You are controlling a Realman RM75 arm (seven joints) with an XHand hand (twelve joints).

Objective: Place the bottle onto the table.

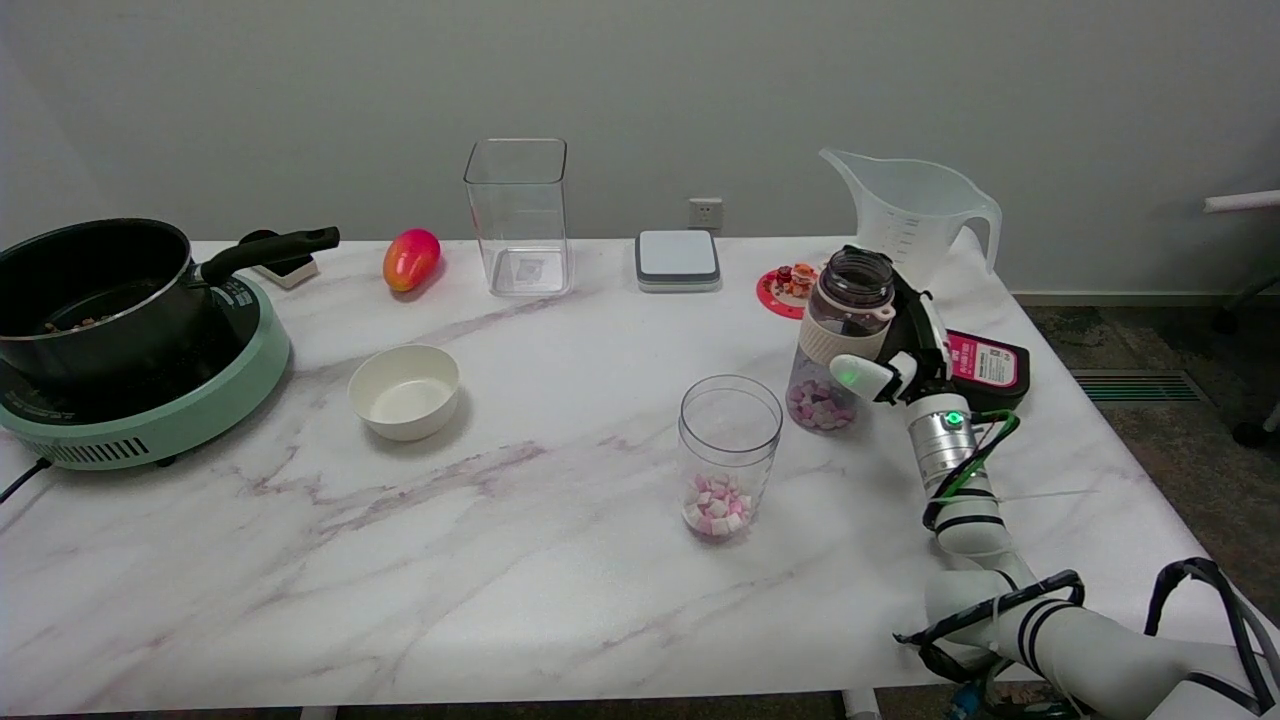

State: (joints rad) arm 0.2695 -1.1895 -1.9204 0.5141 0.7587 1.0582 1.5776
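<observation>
The right hand (893,362) grips the bottle (840,340) around its middle, upright at the table's (560,560) right side beside the glass jar (729,455) (base seemingly touching down, though I cannot confirm), so only 1 step looks left: letting go.

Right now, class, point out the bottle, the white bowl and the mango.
bottle (845,300), head view, on its clear upper wall.
white bowl (404,391), head view, on its inside.
mango (411,259), head view, on its middle.
</observation>
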